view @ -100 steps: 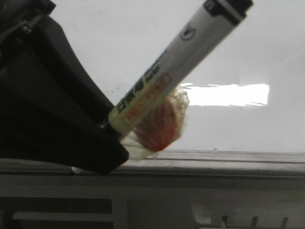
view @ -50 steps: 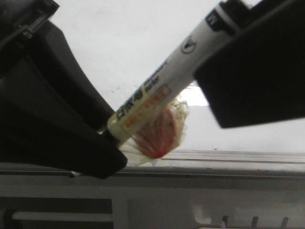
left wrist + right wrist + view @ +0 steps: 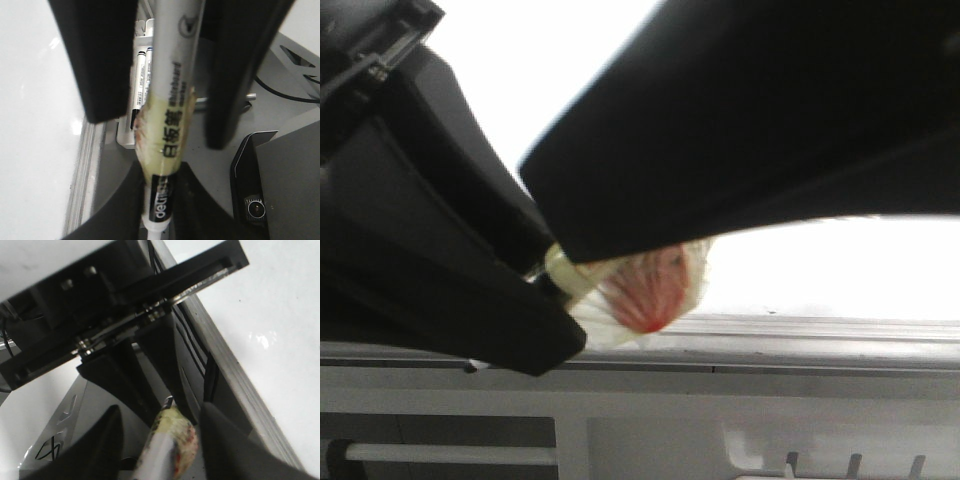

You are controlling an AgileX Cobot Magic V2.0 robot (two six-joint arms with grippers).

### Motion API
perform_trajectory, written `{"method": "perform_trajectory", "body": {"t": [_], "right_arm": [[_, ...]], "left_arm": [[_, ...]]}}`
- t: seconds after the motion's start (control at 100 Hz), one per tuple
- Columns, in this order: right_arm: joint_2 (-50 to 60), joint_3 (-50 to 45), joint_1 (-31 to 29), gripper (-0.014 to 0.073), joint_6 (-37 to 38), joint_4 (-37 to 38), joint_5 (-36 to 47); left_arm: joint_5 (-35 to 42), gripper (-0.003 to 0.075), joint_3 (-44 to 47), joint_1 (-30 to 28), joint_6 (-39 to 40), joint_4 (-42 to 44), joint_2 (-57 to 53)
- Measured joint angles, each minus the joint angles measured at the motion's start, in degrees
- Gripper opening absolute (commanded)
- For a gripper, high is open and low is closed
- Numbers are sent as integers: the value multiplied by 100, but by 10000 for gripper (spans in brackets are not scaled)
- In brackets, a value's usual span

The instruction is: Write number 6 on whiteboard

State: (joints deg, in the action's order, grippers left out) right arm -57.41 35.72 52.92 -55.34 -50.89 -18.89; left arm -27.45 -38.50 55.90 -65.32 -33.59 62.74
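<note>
Whiteboard (image 3: 840,265) gloss fills the space behind both claws, its grey edge rail (image 3: 800,330) running just below the left claw (image 3: 545,275). That claw is clenched on a marker pen (image 3: 167,115), whose barrel carries a band of yellowed tape with red staining (image 3: 650,285). The right claw (image 3: 160,440) stands spread, one finger on each side of the pen, though I cannot tell whether its pads touch the barrel. Beyond the left claw, spare markers (image 3: 141,70) sit in a holder beside the board's edge. No drawn stroke shows on the visible white surface.
</note>
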Motion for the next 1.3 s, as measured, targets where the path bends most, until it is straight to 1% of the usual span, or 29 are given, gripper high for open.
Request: {"method": "perform_trajectory", "body": {"t": [0.01,0.06,0.22,0.47,0.54,0.58,0.61,0.63,0.65,0.66,0.68,0.69,0.7,0.72,0.75,0.78,0.8,0.84,0.91,1.07,1.19,1.24,1.3], "right_arm": [[-12,0,0,18,0,-11,0],[-78,5,0,-75,-31,-24,11],[-190,28,0,-66,-88,-24,26],[-190,31,0,-66,-88,-24,15],[-190,40,0,-66,-88,-24,7],[-190,40,0,-66,-88,-24,7],[-190,40,0,-66,-88,-24,-6],[-180,40,0,-66,-88,-24,-14],[-169,40,0,-66,-88,-24,-14],[-170,40,0,-66,-88,-24,-28],[-170,40,0,-66,-88,-24,-39],[-157,40,0,-66,-77,-24,-40],[-157,40,0,-66,-77,-41,-51],[-157,40,0,-66,-77,-60,-63],[-157,40,0,-66,-66,-74,-93],[-157,40,0,-66,-67,-74,-129],[-157,40,0,-66,-67,-83,-130],[-134,40,0,-66,-67,-83,-130],[-96,40,0,-63,-67,-38,-130],[188,40,0,-62,-67,591,-130],[578,40,-138,-62,-67,884,-140],[754,40,-240,-62,-67,942,-155],[978,40,-391,-62,-67,1022,-155]], "left_arm": [[-11,-19,0,0,0,0,0],[-57,-19,0,0,46,0,11],[-147,-19,10,0,252,-29,40],[-147,-19,10,0,255,-29,50],[-147,-8,10,0,255,-38,50],[-147,29,10,0,255,-70,50],[-160,74,10,0,255,-101,50],[-161,134,10,0,255,-120,50],[-170,168,10,0,255,-151,50],[-170,205,10,0,255,-149,50],[-170,244,10,0,220,-164,50],[-170,283,10,0,192,-195,50],[-170,302,10,0,179,-211,50],[-140,380,10,0,151,-261,38],[-109,433,-1,0,140,-332,-5],[-86,509,-15,9,140,-385,-44],[-73,542,-25,9,140,-412,-65],[-62,571,-38,9,140,-448,-134],[-24,548,-46,9,247,-472,-303],[29,417,-46,-135,831,-484,-1052],[52,337,-34,-469,1252,-484,-1926],[66,291,17,-650,1445,-438,-2396],[88,218,117,-884,1759,-281,-2892]]}}
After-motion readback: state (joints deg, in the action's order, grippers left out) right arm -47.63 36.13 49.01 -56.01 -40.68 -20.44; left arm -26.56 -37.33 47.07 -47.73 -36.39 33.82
